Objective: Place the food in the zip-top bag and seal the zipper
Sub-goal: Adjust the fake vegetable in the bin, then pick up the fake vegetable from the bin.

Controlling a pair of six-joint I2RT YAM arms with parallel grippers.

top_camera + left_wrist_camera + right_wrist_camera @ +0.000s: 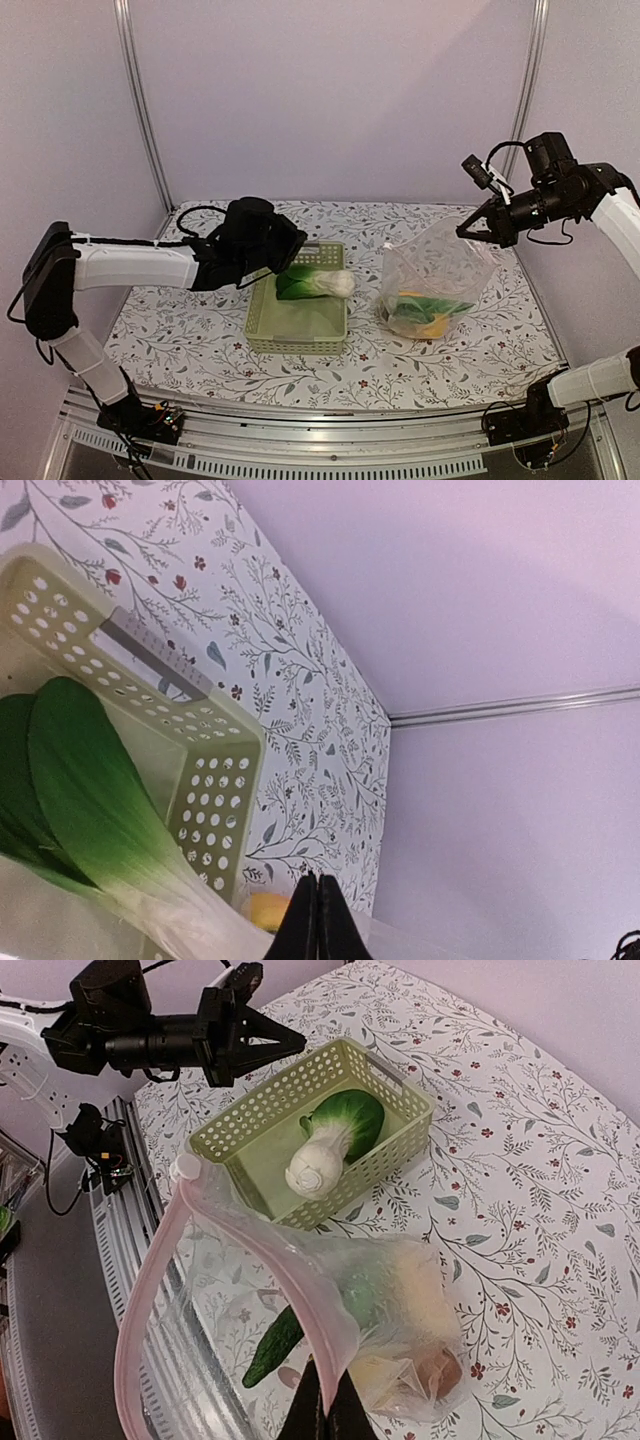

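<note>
Bok choy (335, 1140): lies alone in the green basket (385, 1165), white stem toward the bag, leaves toward the left tool.
Left tool (316, 916): fingers pressed together with nothing between them. It hangs near the basket's far left corner, close to the leaves but apart from them.
Bag (235, 1260): stands on the tabletop (520, 1160) just right of the basket, mouth open.
Right tool (326, 1408): pinched narrow on the bag's upper rim, holding that edge up.
Inside the bag: a cucumber (272, 1348), yellow fruit (420, 1285) and a small brown piece (441, 1370), all at the bottom, well below the right tool.
Zipper (140, 1310): a pinkish band around the mouth, not pressed together; hard to trace from above.
Hard to see: the yellow fruit blurs behind crinkled plastic, and the frame cuts off the base of the right fingers.
Left arm: stretched nearly level toward the middle.
Right arm: raised high, wrist angled down toward the bag.
</note>
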